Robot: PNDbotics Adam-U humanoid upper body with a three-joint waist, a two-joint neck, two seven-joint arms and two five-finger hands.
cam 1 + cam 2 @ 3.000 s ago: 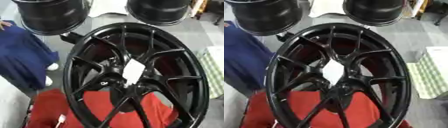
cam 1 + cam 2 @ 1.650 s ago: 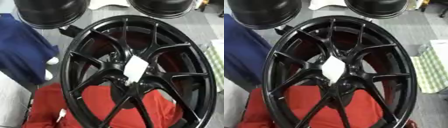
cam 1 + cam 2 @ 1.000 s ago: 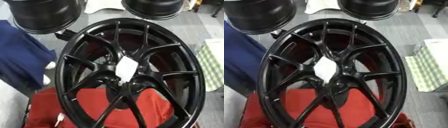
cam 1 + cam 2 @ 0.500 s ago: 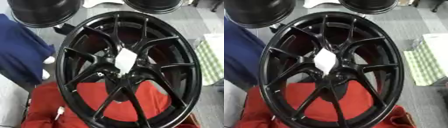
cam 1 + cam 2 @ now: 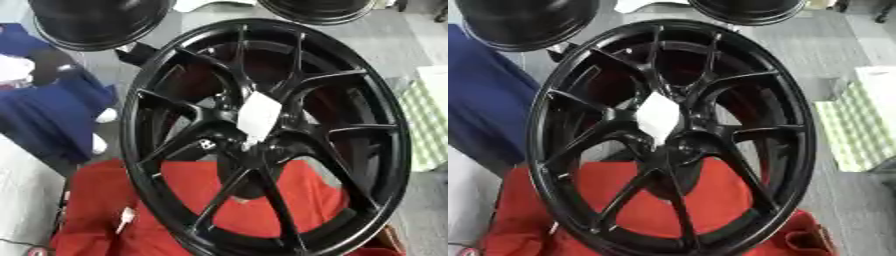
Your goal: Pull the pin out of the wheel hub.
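Only part of one robot hand shows, at the left edge of the left eye view, so how far open either one is, or whether it has hold of anything, cannot be told. The black wheel (image 5: 671, 137) fills most of both views, lying tilted with its face toward the camera, its thin paired spokes running from a dark hub (image 5: 682, 144) out to a glossy rim. A white tag (image 5: 258, 117), roughly diamond shaped, sits over the centre of the wheel, just above and touching the hub area; whether it is fixed to a pin cannot be made out, and no pin can be picked out as a separate part. The lower part of the wheel rests on a red cloth (image 5: 114, 200), which shows through the gaps between the lower spokes. A small white piece (image 5: 126, 218) lies on the cloth near the wheel's lower left edge. Beyond the wheel, at the top, stand two more black wheels (image 5: 96, 22), one at the upper left and one at the upper middle. A person in blue clothing stands at the left, and a green and white checked surface (image 5: 859, 125) lies at the right on the grey floor (image 5: 833, 45).
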